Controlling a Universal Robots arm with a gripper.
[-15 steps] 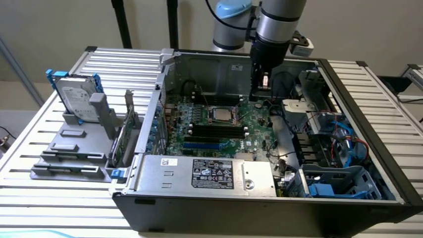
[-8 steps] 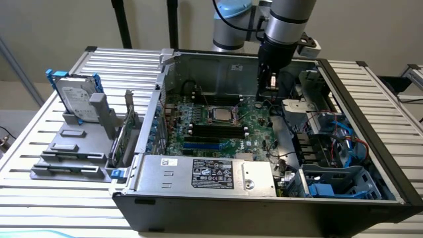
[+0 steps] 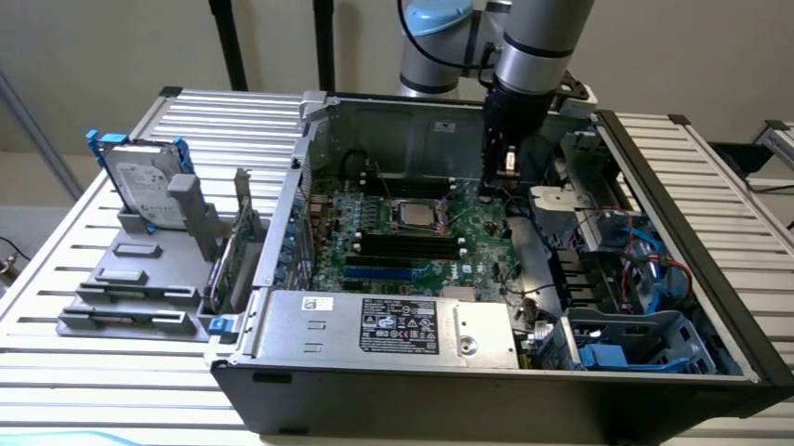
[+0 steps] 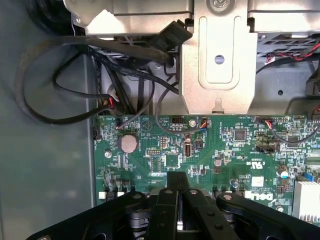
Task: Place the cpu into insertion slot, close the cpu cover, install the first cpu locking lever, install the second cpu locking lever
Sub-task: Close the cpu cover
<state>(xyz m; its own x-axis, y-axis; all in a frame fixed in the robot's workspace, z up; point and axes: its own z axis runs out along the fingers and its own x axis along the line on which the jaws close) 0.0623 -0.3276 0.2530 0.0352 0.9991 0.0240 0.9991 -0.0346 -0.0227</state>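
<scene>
On the exterior view's left, a hard drive [image 3: 140,181] is held upright in a grey rack [image 3: 130,279] on the slatted table [image 3: 74,232]. Inside the open computer case [image 3: 496,400] the green motherboard [image 3: 422,246] is seen. The insertion slot [image 3: 396,214] is found near the middle of the motherboard, with the dull silver cpu [image 3: 418,213] seated in it. Whether the cpu cover is down cannot be told. Just right of the slot, the arm [image 3: 540,46] is held almost vertical, with its gripper [image 3: 503,172] pointed down above the board's far edge. In the wrist view its fingers [image 4: 165,215] are pressed together, and nothing can be made out between them.
</scene>
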